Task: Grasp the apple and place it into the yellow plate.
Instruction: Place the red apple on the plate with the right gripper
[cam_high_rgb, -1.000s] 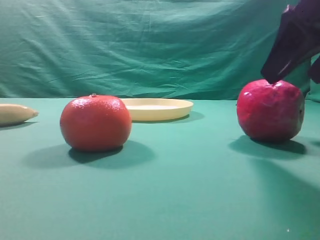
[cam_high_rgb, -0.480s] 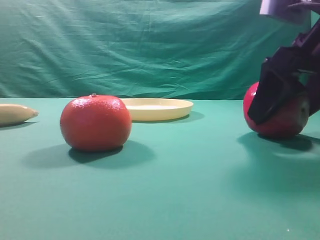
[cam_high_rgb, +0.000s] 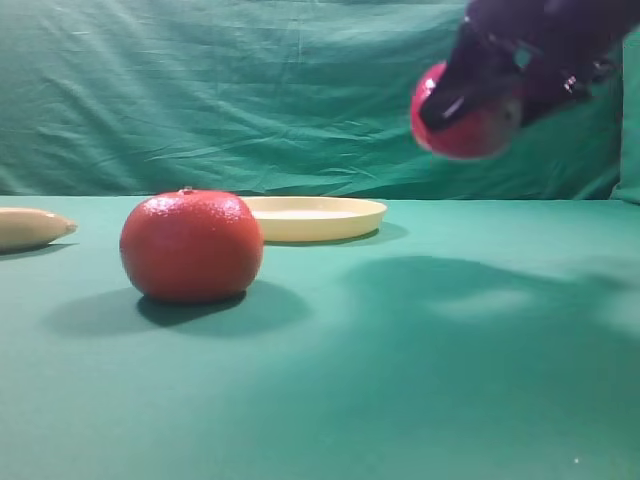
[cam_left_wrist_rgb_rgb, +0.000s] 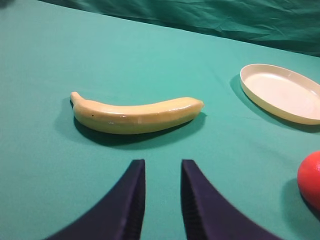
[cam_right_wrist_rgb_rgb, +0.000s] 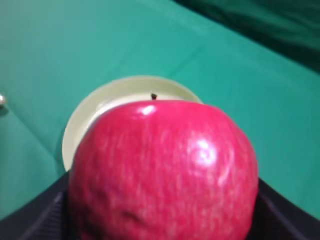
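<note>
- The apple is up in the air, well clear of the green tabletop, pinched between the right gripper's dark fingers. So those fingers are clenched on the apple, no question.
- Up close in the right wrist view it's a deep magenta-red, super glossy, with a couple of bright highlights on top and a slightly lumpy, mottled skin. A tiny dark stem pokes up at the crown.
- From the high view the apple looks a bit motion-blurred, hanging at upper right against the green backdrop, higher than everything else in the scene.
- The yellow plate sits flat on the tabletop toward the back, pale yellow, shallow, low rim. In the right wrist view it peeks out from behind the apple, above it in the picture.
- The red tomato-like fruit is sitting in front and to the left of the plate, not touching it.
- The banana lies on its side at the far left, well apart from the plate.
- The left gripper hovers over bare cloth just short of the banana, its fingers slightly apart and holding nothing.
</note>
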